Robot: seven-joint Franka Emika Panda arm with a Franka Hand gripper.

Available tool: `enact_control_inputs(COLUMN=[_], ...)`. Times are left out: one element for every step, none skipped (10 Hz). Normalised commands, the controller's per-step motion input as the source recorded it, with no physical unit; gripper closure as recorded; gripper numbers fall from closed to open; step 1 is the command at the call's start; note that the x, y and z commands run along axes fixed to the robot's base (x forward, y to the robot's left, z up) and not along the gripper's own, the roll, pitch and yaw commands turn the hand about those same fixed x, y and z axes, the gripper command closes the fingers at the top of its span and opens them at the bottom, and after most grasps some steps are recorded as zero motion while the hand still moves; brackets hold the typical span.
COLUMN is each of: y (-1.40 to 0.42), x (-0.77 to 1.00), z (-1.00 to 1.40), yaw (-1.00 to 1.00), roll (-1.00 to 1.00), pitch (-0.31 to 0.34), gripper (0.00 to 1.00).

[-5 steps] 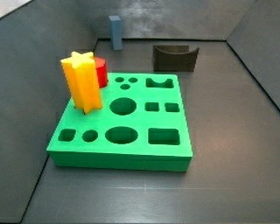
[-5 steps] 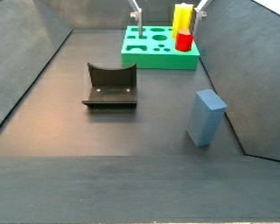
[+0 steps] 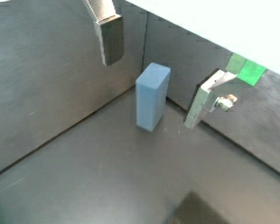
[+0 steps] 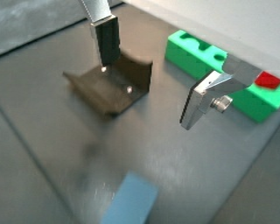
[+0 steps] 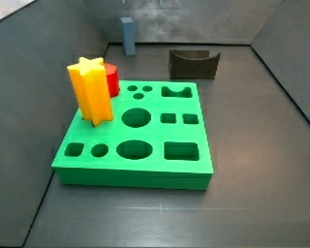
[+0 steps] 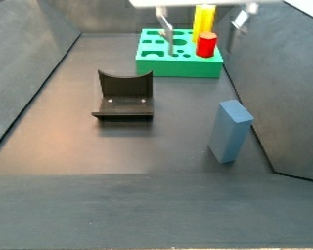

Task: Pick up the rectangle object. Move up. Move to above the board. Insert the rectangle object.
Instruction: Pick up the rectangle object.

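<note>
Pick-up step, nothing grasped. My gripper (image 3: 154, 74) wide open, empty, high above floor. Rectangle object (image 3: 150, 95) upright near wall, well apart from board (image 5: 135, 139). Next: descend, straddle block, close.

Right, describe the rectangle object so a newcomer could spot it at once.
Start from the green board; the rectangle object stands upright on the floor, apart from the board and close to a wall. It is a slim, plain blue-grey block, unlike the notched dark brown block or yellow star post. The gripper, jaws open, is not touching it.
</note>
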Motion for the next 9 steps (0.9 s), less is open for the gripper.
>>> enact_control_inputs(y=[0.56,0.56,0.57,0.56,0.53,0.45,0.31,0.06,0.27], x=[-0.33,-0.23,-0.25,-0.21,-0.06,0.0,-0.07,0.19,0.32], z=[-0.29,-0.31,-0.35,-0.45,-0.52,-0.64,-0.71,-1.0,-0.95], yaw=[0.1,0.15,0.17,0.27,0.4,0.49,0.62,0.55,0.62], roll=[0.01,0.0,0.0,0.01,0.01,0.07,0.2,0.0,-0.1], pitch=[0.0,-0.001,-0.014,-0.02,-0.013,0.0,0.0,-0.051,-0.03], gripper=[0.0,0.0,0.0,0.0,0.0,0.0,0.0,0.0,0.0])
